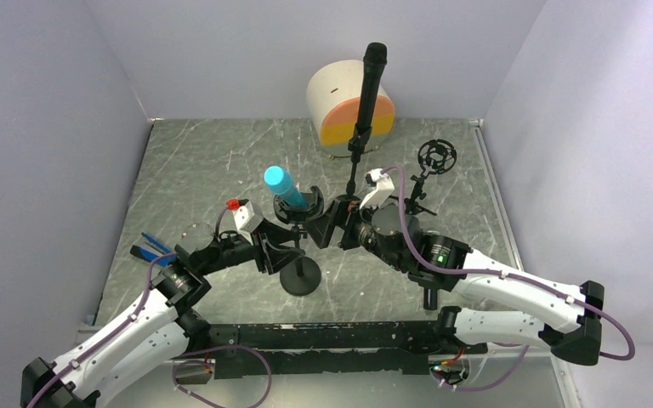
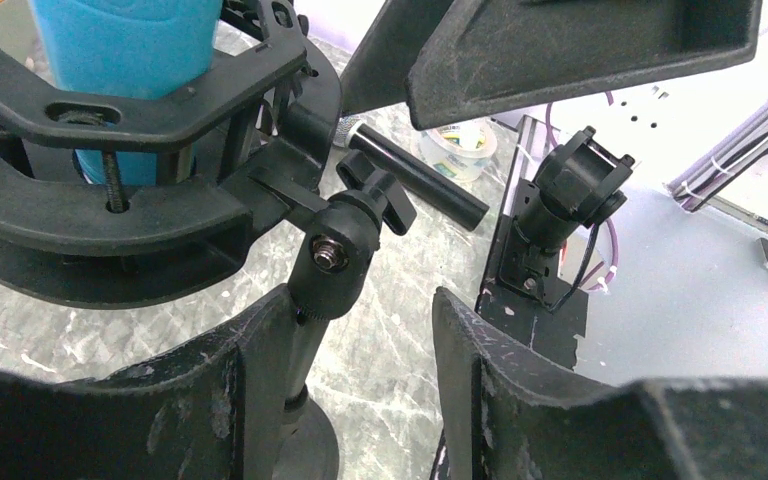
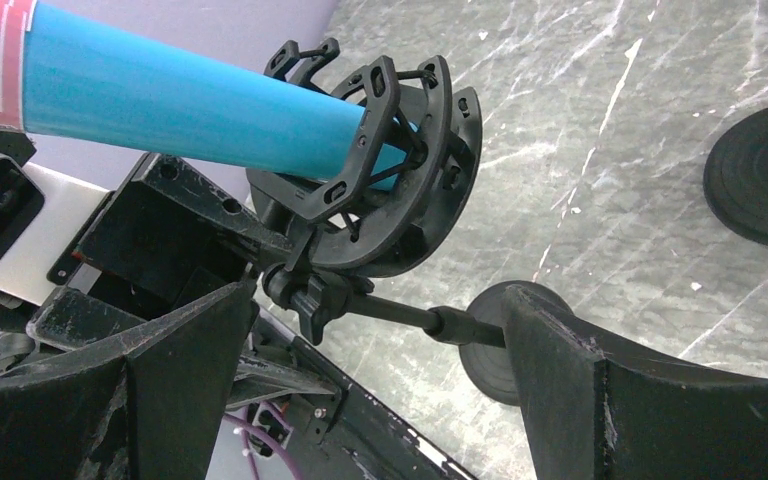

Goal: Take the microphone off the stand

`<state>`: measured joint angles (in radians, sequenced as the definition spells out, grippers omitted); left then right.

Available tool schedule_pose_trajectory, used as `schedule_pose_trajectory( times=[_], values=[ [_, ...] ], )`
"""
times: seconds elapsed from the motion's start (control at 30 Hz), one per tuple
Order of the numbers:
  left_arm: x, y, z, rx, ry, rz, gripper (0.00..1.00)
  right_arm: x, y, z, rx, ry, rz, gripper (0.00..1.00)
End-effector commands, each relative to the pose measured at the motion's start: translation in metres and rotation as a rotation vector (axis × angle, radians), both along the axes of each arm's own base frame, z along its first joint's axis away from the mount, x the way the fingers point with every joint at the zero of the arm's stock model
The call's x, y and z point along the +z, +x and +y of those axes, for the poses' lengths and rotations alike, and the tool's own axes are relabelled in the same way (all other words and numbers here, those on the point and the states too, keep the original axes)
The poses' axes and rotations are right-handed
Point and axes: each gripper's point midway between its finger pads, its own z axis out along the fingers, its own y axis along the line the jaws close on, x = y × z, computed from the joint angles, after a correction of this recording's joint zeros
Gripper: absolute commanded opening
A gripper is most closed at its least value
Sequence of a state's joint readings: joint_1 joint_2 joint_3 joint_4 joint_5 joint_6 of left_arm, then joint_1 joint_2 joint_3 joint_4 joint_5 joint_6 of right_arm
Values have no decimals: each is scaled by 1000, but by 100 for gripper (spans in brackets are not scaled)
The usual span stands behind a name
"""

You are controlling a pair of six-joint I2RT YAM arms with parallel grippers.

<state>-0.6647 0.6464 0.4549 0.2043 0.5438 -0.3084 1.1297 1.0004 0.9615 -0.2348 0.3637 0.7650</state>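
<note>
A blue microphone [image 1: 279,182] sits tilted in a black shock mount [image 1: 299,206] on a short stand with a round base [image 1: 300,277]. In the left wrist view my left gripper [image 2: 360,335] is open around the stand's pole [image 2: 305,345]. The pole lies against the left finger [image 2: 240,390] and stands apart from the other. The microphone [image 2: 125,40] and mount [image 2: 110,205] are above. My right gripper [image 3: 380,325] is wide open, short of the pole [image 3: 400,312], just to the right of the mount [image 3: 390,180] and holding nothing. The microphone [image 3: 160,95] sticks out up-left.
A black microphone [image 1: 372,72] on a tall stand rises at the back, before a white and orange drum [image 1: 344,106]. An empty shock-mount stand [image 1: 436,157] is at the right. A blue-handled tool [image 1: 153,248] lies left. A black cylinder [image 2: 415,175] lies near the arm bases.
</note>
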Motion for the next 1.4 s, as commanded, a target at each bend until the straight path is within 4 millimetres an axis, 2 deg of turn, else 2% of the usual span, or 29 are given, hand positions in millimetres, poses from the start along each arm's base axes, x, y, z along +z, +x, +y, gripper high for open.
schedule_pose_trajectory(
  times=[0.0,0.2,0.3,0.47,0.6,0.67,0.87,1.07,1.13,1.23,1.37],
  values=[
    [14,1,2,23,-22,-22,56,29,3,9,19,53,-41,99],
    [1,10,2,51,-10,-31,54,25,0,25,78,26,-15,99],
    [-3,14,0,58,-6,-41,53,16,1,30,84,5,8,99],
    [-16,21,-4,54,32,-50,49,-8,10,24,14,-62,49,99],
    [-22,23,-6,48,22,-86,46,-17,9,22,20,-92,57,99],
    [-18,25,-6,59,0,-105,46,-14,7,23,32,-73,54,99],
    [-18,29,-9,60,-2,-120,44,13,1,27,79,10,2,99],
    [-17,29,-14,33,5,-119,42,31,3,23,68,29,-32,99],
    [-19,28,-15,26,15,-107,41,24,7,20,51,8,-36,99],
    [-25,29,-15,27,39,-75,39,-2,12,18,21,-70,6,99],
    [-38,26,-14,21,73,-35,31,-32,11,19,13,-142,68,99]
  ],
)
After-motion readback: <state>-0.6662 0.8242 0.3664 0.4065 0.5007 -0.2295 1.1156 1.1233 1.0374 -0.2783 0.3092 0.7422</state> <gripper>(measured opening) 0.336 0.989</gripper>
